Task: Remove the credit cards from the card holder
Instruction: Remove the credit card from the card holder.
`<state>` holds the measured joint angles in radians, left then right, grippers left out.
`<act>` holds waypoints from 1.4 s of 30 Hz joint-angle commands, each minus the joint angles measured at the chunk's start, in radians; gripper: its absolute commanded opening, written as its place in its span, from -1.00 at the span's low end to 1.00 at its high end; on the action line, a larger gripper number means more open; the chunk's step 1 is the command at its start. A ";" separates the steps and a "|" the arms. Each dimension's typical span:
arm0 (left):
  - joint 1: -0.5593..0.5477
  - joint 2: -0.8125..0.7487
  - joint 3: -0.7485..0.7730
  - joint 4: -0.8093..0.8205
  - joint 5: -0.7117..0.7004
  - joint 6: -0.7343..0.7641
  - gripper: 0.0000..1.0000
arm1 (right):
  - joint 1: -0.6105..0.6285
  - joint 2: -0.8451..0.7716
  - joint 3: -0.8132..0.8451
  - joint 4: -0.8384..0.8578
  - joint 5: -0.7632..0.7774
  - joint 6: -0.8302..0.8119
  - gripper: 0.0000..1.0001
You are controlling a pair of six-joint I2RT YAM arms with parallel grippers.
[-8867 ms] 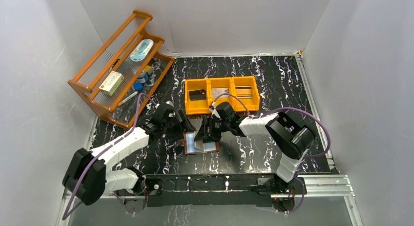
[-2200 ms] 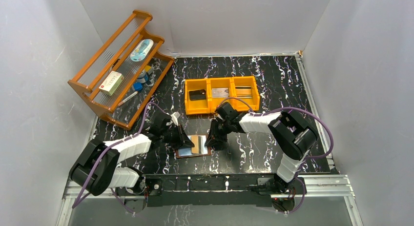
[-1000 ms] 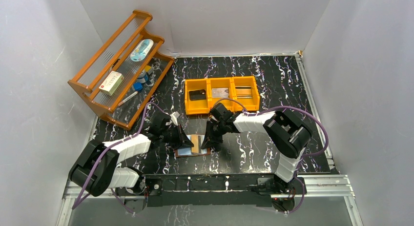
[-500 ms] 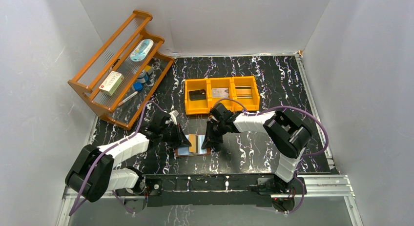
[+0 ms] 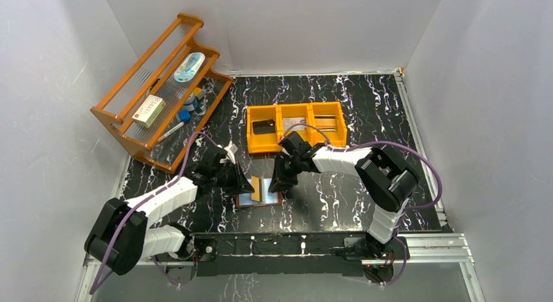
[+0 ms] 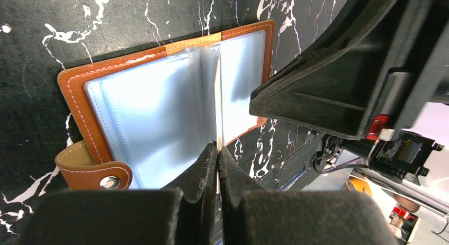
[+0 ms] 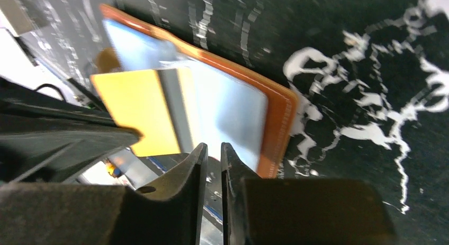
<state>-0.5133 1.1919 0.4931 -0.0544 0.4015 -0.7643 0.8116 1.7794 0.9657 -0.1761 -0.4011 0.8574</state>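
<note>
The card holder (image 6: 74, 91) is laid open, pockets up, near the orange bin (image 5: 293, 107), on the bin's side facing the arm bases. A tan card (image 7: 140, 110) is held upright over the open holder by the left gripper (image 6: 217, 150), whose jaws are clamped fully onto the card's edge. The right gripper (image 7: 213, 148) is positioned at the right part of the holder, with its jaws parted only slightly and nothing seen gripped between them.
</note>
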 commanded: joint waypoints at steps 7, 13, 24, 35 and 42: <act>0.006 0.021 0.020 0.042 0.039 -0.019 -1.00 | 0.011 0.059 0.097 0.056 -0.092 -0.029 -0.48; 0.006 0.037 0.015 0.080 0.075 -0.037 -0.82 | 0.010 0.102 -0.001 -0.012 0.001 0.015 -0.52; 0.006 0.130 0.033 0.076 0.094 -0.037 -0.79 | 0.009 0.107 -0.039 0.015 -0.001 0.027 -0.54; 0.008 -0.128 0.136 -0.193 -0.232 -0.034 -1.00 | -0.014 -0.096 -0.004 0.014 0.094 -0.022 -0.40; 0.011 -0.204 0.230 -0.226 -0.253 -0.009 -1.00 | -0.050 -0.295 -0.036 0.116 0.184 -0.056 0.03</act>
<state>-0.5091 1.0286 0.6769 -0.2260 0.1894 -0.7994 0.7780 1.6016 0.9497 -0.1375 -0.3008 0.8471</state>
